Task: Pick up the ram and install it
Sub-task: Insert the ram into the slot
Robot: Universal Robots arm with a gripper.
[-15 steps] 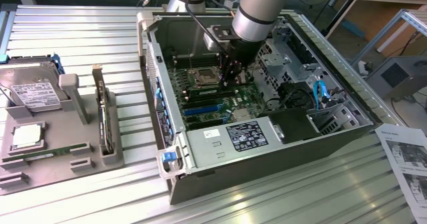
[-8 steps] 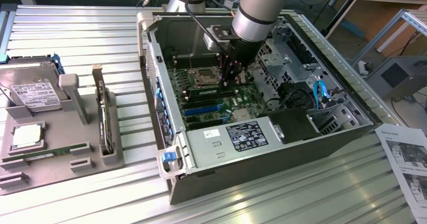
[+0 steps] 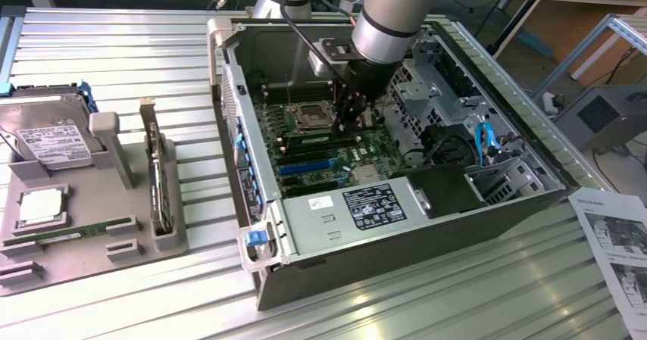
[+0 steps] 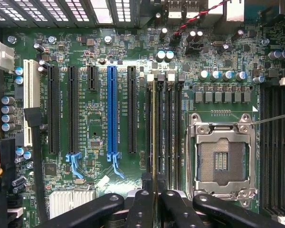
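My gripper (image 3: 351, 120) reaches down into the open computer case (image 3: 526, 204), over the motherboard (image 3: 303, 147). In the wrist view my gripper (image 4: 155, 194) is shut on the ram (image 4: 155, 133). The ram shows edge-on as a thin line running along one of the black memory slots (image 4: 167, 133), beside the empty processor socket (image 4: 223, 159). I cannot tell whether the ram is seated in the slot or just above it. The black fingers (image 4: 141, 206) hide its near end.
A grey tray (image 3: 121, 238) at the exterior view's left holds a hard drive (image 3: 51, 139), a silver processor (image 3: 41, 204), another green memory stick (image 3: 76, 232) and an upright expansion card (image 3: 157, 181). Drive cages and cables (image 3: 486, 139) crowd the case's far side. A paper sheet (image 3: 617, 241) lies beside it.
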